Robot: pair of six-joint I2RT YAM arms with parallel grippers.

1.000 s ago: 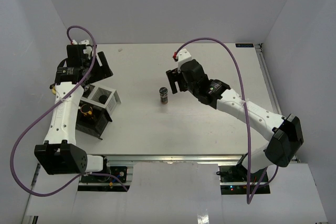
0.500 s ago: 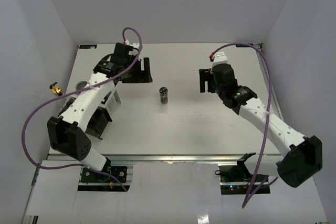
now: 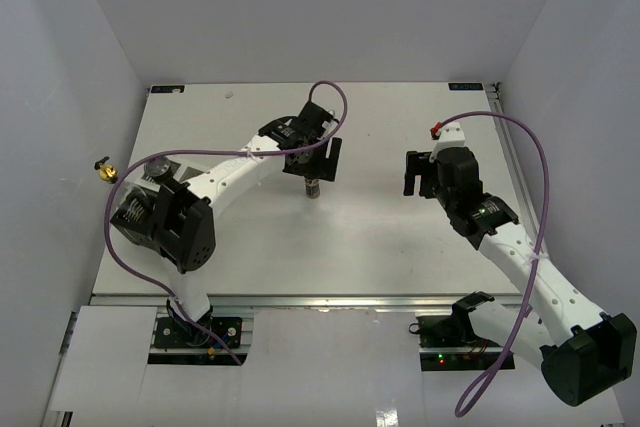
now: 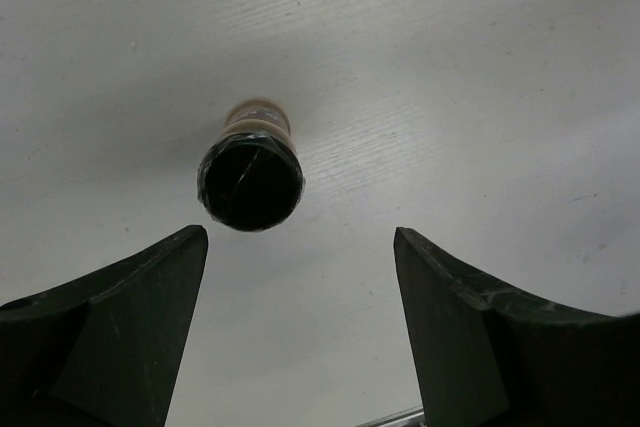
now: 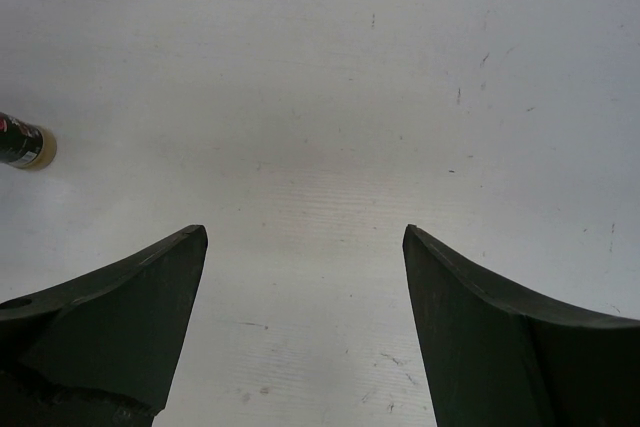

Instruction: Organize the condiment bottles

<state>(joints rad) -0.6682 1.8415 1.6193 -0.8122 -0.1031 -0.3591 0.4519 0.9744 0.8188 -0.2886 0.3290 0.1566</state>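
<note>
Gaping wide and empty, two tools: left tool (image 4: 298,237) over one slim dark bottle (image 4: 250,182), right tool (image 5: 305,234) apart.

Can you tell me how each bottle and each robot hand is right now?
slim dark bottle: standing up, cap on, not grabbed.
grey-lidded jar: standing, lid on.
gold-capped bottle: cap on; too small to tell more.
left gripper: open, over the slim dark bottle.
right gripper: open, empty.
</note>
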